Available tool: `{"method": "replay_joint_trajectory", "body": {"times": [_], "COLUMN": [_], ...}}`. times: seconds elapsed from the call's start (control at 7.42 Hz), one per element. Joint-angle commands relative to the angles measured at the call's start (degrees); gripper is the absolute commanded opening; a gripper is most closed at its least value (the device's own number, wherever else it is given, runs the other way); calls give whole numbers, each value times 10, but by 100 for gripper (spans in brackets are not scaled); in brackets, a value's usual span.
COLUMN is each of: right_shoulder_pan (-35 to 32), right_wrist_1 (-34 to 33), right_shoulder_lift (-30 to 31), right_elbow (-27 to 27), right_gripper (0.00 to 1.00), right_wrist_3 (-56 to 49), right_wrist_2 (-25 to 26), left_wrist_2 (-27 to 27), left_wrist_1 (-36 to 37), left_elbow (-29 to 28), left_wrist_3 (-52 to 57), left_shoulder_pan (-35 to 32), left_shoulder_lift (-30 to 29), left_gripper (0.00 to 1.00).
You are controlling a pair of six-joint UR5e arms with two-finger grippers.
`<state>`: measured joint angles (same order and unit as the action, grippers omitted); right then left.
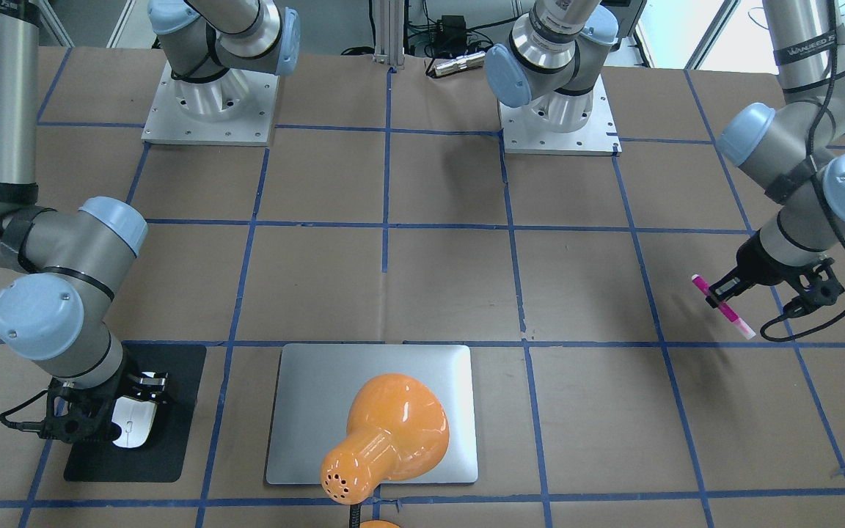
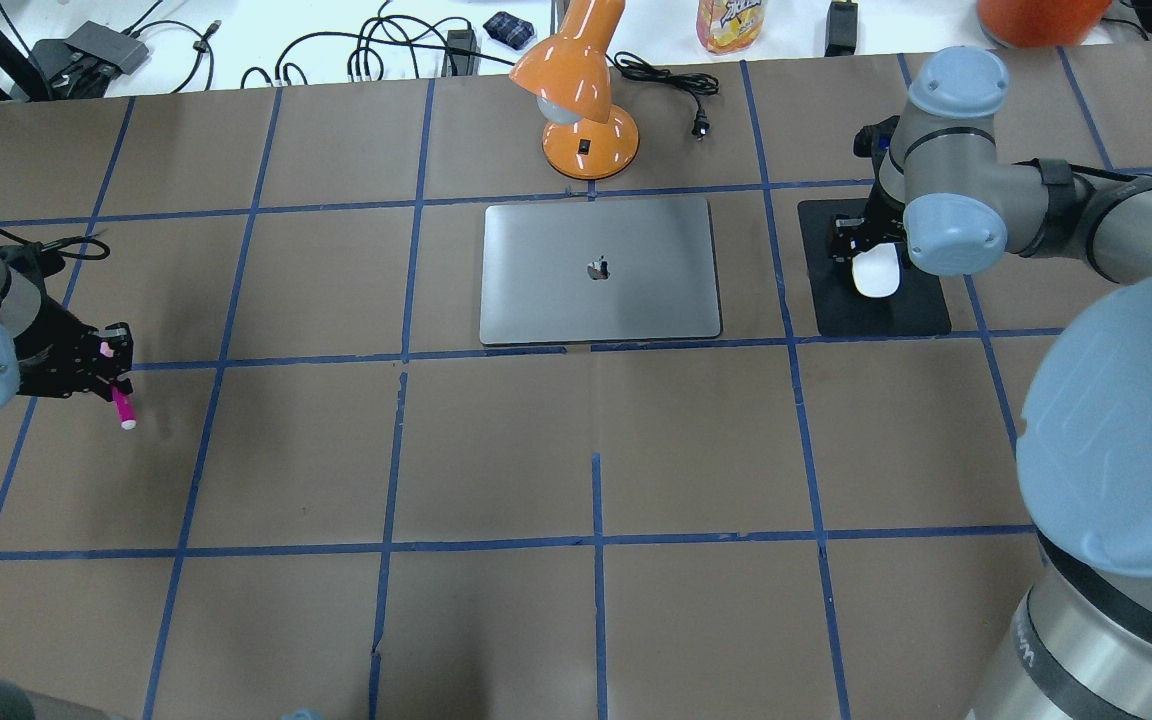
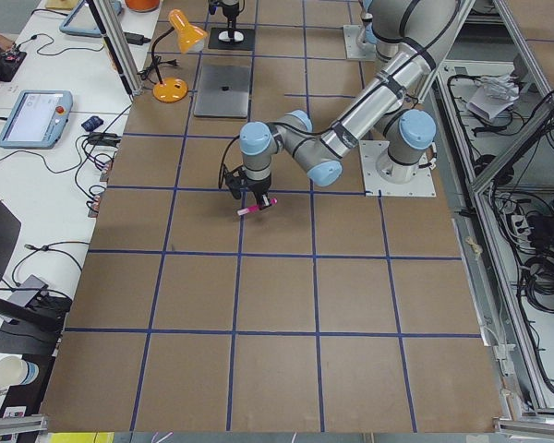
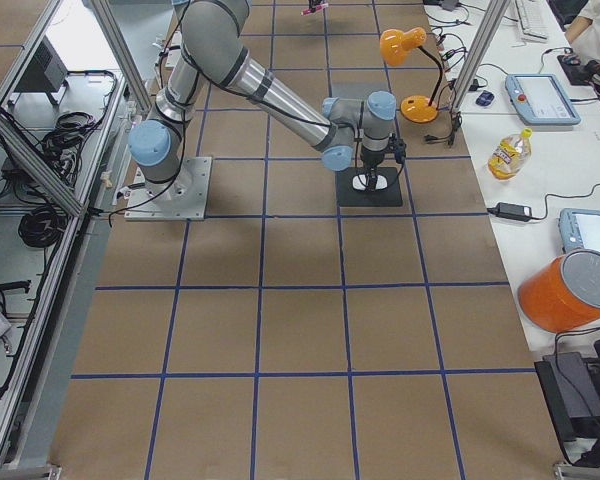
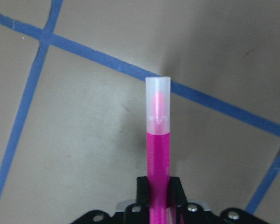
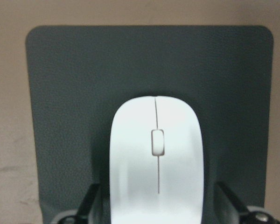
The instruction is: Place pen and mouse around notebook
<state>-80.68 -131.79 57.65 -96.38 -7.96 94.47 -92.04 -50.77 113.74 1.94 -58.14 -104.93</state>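
Pen [image 1: 732, 315] pinched on its magenta barrel by the left end effector [image 1: 716, 297], fingers drawn in narrow against it, the pale cap end sticking well out past them. Held above the tabletop [image 2: 496, 450] near its left edge (shadow thrown on the brown surface below), well apart from the notebook [image 2: 546, 290].

Notebook lying flat and closed near the middle of the far edge, square to the blue tape lines. Orange desk lamp [image 2: 588, 140] standing just beyond it, base close to the notebook's far side.

Mouse [image 6: 156, 158] resting on a black mat [image 6: 60, 93], toward the mat's near half; mat set near the notebook on the right-hand side, one tape line between them. Right end effector [image 6: 157, 207] lowered over the mouse's rear end, fingers [image 6: 91, 205] spread wider than the white shell, one on each side (a thin strip of dark mat showing between each finger and the mouse in the wrist view).
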Motion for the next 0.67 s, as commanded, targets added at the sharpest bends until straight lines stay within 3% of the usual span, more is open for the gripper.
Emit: {"method": "replay_joint_trajectory", "body": {"times": [0.0, 0.27, 0.54], "right_shoulder_pan": [-1, -17, -84], "right_wrist_1": [26, 118, 246], "right_shoulder_lift": [29, 107, 185], "right_elbow": [7, 15, 55], "right_gripper": [100, 100, 100], "right_wrist_3": [7, 28, 102], "right_wrist_2": [0, -7, -1], "left_wrist_2": [22, 21, 21], "left_wrist_1": [5, 14, 23], "left_elbow": [-1, -3, -2], "left_wrist_3": [-190, -362, -456], "left_shoulder_pan": [-84, -162, -244], "left_shoulder_lift": [10, 4, 3], "left_gripper": [0, 0, 0]}}
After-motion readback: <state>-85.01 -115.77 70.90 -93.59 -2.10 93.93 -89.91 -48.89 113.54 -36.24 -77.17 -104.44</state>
